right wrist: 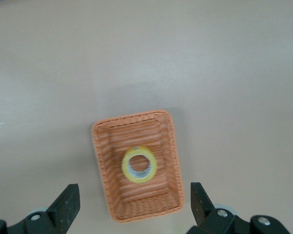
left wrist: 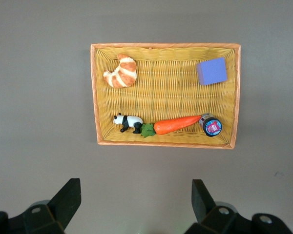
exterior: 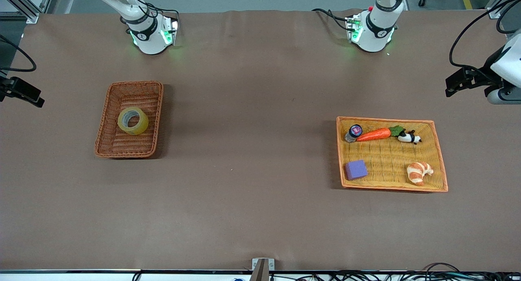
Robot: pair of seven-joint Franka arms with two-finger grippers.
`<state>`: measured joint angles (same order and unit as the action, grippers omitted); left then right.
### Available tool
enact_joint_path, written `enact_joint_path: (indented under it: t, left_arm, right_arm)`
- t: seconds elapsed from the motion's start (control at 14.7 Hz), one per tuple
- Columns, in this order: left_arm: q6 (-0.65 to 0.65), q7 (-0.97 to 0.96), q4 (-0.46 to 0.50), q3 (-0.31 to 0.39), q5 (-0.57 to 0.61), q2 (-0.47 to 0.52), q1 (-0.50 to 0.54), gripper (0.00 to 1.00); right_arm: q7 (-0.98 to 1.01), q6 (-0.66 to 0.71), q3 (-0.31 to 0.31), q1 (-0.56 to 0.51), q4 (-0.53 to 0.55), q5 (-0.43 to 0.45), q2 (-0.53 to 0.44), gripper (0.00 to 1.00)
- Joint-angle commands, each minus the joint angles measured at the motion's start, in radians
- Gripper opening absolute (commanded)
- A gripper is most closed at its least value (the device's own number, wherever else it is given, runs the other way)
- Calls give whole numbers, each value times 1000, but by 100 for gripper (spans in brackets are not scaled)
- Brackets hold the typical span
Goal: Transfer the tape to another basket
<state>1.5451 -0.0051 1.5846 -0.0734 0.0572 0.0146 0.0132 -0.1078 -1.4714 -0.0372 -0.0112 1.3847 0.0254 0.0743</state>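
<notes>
- Right now I see the tape (exterior: 132, 121) lying flat inside the basket (exterior: 106, 110), roughly mid-basket, a bit toward the end farther from the front camera; same in my right wrist view, tape (right wrist: 139, 164) in basket (right wrist: 101, 156)
- basket sits on the brown surface (exterior: 252, 150) toward the right arm's end
- shallow orange-yellow tray (exterior: 388, 154) sits toward the left arm's end, well apart from the basket; also in my left wrist view (left wrist: 166, 92)
- in the tray: carrot (exterior: 374, 134) along the edge farther from the front camera, small jar with a purple lid (exterior: 354, 132) touching the carrot's tip, panda figure (exterior: 409, 137) just beside the carrot's green leaves
- purple block (exterior: 356, 169) and croissant (exterior: 419, 173) lie in the tray's nearer half, apart from each other
- left end effector (left wrist: 136, 204) hangs high over bare surface beside the tray, fingers (left wrist: 66, 200) spread wide, holding nothing
- right end effector (right wrist: 132, 207) hangs high over the surface by the basket, fingers (right wrist: 66, 204) spread wide, holding nothing
- both arms wait up near their bases; I can't see either end effector in the front view, only in the wrist views
- nothing touches the tape
</notes>
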Motion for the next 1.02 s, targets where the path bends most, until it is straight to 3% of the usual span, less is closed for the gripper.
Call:
enact_joint_path:
  t: [0.0,0.34,0.95]
  left_arm:
    - [-3,8,-28,-3,-14,-8,11,100]
    - [-10,-24,-29,-11,-95,5,4,100]
    - [-28,-33,-38,-26,-73,-2,1,100]
  right_arm:
    - [-13,-64,-1,-24,132,-48,-91,100]
    - [-20,-59,-1,-24,142,-48,-96,100]
    - [-16,-59,0,-23,140,-47,-94,100]
